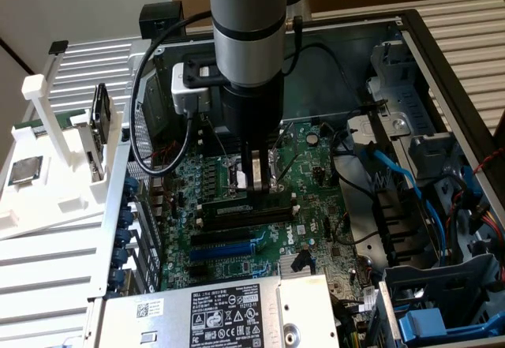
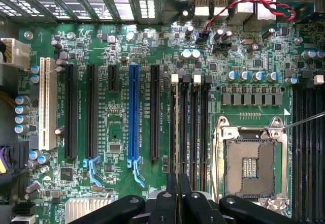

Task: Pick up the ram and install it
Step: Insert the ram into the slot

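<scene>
My gripper (image 1: 257, 188) hangs low inside the open computer case, over the motherboard (image 1: 237, 245). In the wrist view the gripper (image 2: 178, 186) has its two black fingers pressed close together. A thin dark edge, apparently the ram (image 2: 176, 132) seen edge-on, runs out from between them. It lies in line with the outermost of the black memory slots (image 2: 196, 127), the one furthest from the CPU socket, whose white clips sit at the far end. I cannot tell whether the stick touches the slot. In the exterior view the stick shows below the fingers.
The open CPU socket (image 2: 249, 165) sits beside the memory slots. A blue expansion slot (image 2: 133, 112) and black ones lie on the other side. A white rack (image 1: 47, 198) with a silver processor chip (image 1: 24, 170) stands at the exterior view's left. Blue cables (image 1: 394, 174) crowd the exterior view's right.
</scene>
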